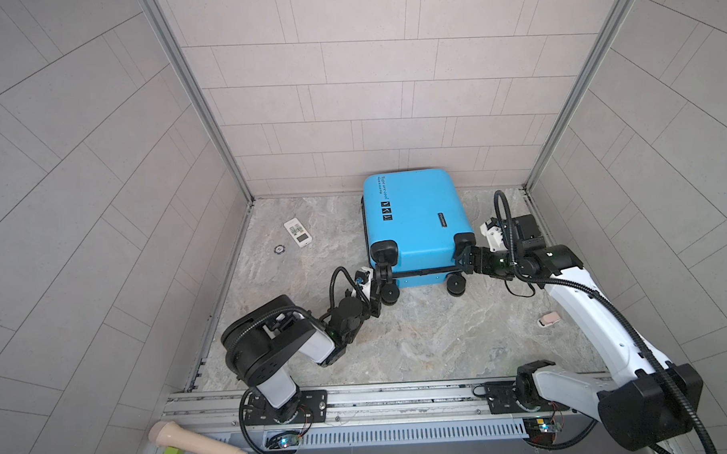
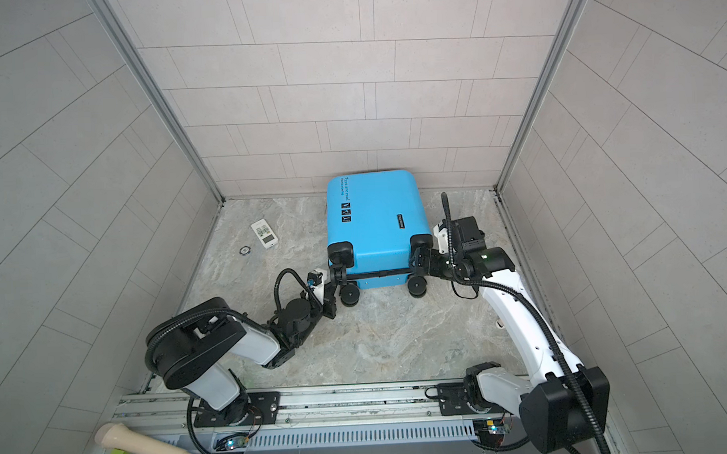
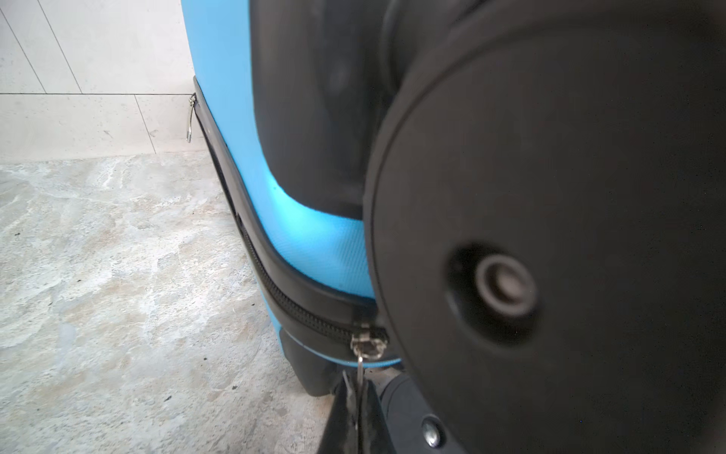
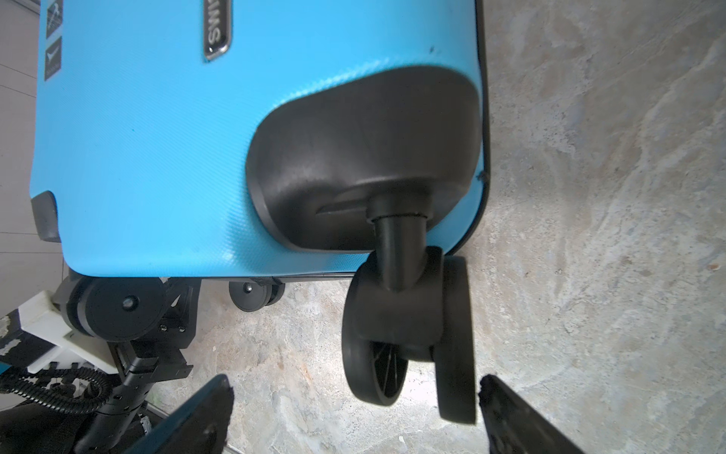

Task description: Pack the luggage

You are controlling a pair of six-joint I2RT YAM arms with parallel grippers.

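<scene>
Found left gripper point(image 3: 358, 389) pinched tight on zipper pull point(image 3: 360, 363) at luggage point(image 1: 415, 218) near corner. Found right gripper point(image 4: 355, 383) spread wide about black wheel point(image 4: 455, 342). Located luggage lying flat on floor point(image 1: 420, 338), by back wall point(image 1: 370, 111), wheels at near end.

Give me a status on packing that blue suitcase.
Done: the suitcase lies shut on the floor, shells together. In hand: the left gripper is shut on the zipper pull at the wheeled end; the right gripper is open, fingers either side of a wheel, not closed on it. Left: the zipper run, though how much is zipped cannot be told. A remote and a small pink item lie outside.
</scene>
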